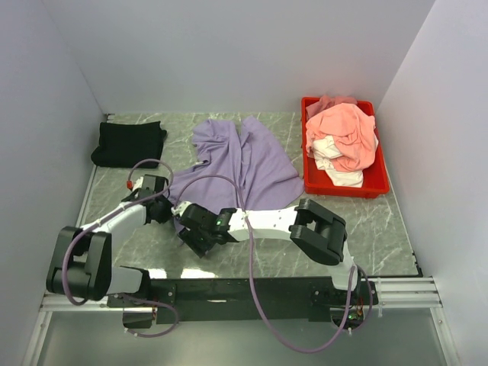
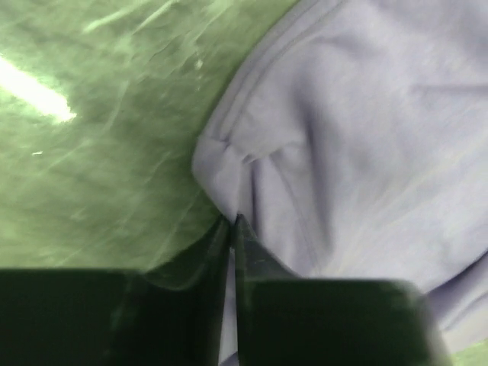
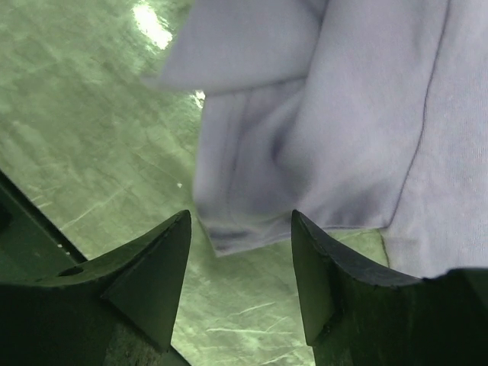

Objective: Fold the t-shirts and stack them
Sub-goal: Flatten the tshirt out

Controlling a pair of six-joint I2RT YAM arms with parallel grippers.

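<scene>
On the table (image 1: 366,229) the purple shirt (image 1: 244,156) lies rumpled mid-table, the tray (image 1: 379,187) back right holds the pink shirt (image 1: 347,130) and white shirt (image 1: 339,171), the black shirt (image 1: 128,142) sits back left, the left gripper (image 2: 232,221) pinches the purple shirt's near edge, and the right gripper (image 3: 240,221) gapes at its hem.

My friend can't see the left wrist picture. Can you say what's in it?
The left pincer pinches the edge of a lavender t-shirt, its two dark fingers almost touching. Shiny greenish marble table fills the left side.
</scene>
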